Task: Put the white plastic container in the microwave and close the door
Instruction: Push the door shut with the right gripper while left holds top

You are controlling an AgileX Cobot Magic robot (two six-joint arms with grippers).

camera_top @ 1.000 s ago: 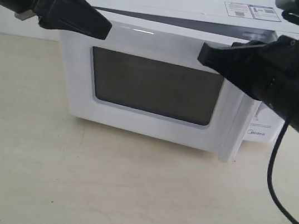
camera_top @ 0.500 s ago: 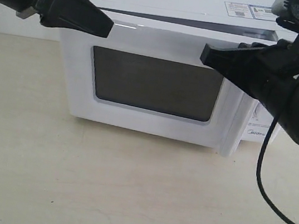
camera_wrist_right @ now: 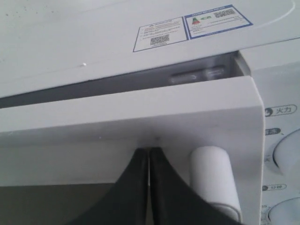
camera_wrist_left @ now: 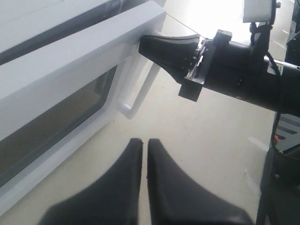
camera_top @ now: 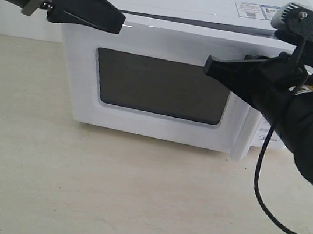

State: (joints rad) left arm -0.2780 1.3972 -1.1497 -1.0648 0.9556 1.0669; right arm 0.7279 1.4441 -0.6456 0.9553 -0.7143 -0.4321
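The white microwave [camera_top: 180,0] stands on the table with its door [camera_top: 82,64] almost shut; a narrow dark gap [camera_wrist_right: 140,84] still shows along the door's top edge. My right gripper [camera_top: 209,66] is shut, and its tips [camera_wrist_right: 149,151] press against the door's face just beside the white bar handle [camera_wrist_right: 213,173]. In front of the door's upper left corner my left gripper [camera_top: 118,24] hovers, also shut and holding nothing [camera_wrist_left: 144,143]. The white plastic container is hidden from every view.
Two round knobs [camera_wrist_right: 288,154] sit on the panel right of the door. A black cable [camera_top: 259,197] hangs from the right arm over the beige table [camera_top: 133,196]. The right arm [camera_wrist_left: 243,75] crosses in front of the handle side.
The door has swung closer to the microwave body, with the right gripper's tips moving in with it. The left gripper has drifted slightly up and to the right.
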